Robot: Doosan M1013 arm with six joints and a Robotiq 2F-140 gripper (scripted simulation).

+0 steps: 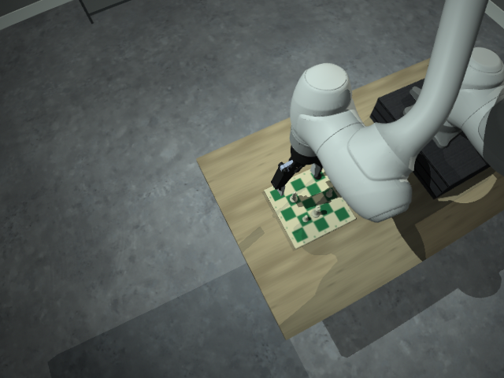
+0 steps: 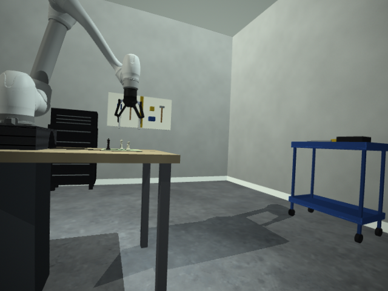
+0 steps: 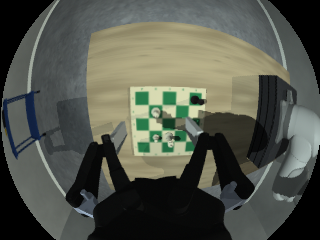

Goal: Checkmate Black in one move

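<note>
Exterior view gives you the end effector (image 2: pixel 128 120) hanging well above the chessboard (image 2: pixel 125 150) on the wooden surface (image 2: pixel 94 155), fingers spread and gripping nothing. You can see a black piece (image 2: pixel 108 143) and two white pieces (image 2: pixel 121 144) upright on it. Behind stands a black tool cabinet (image 2: pixel 75 125); a blue cart (image 2: pixel 363 146) sits well apart. From above, the arm covers part of the board's right edge, and the small pieces are hard to identify.
</note>
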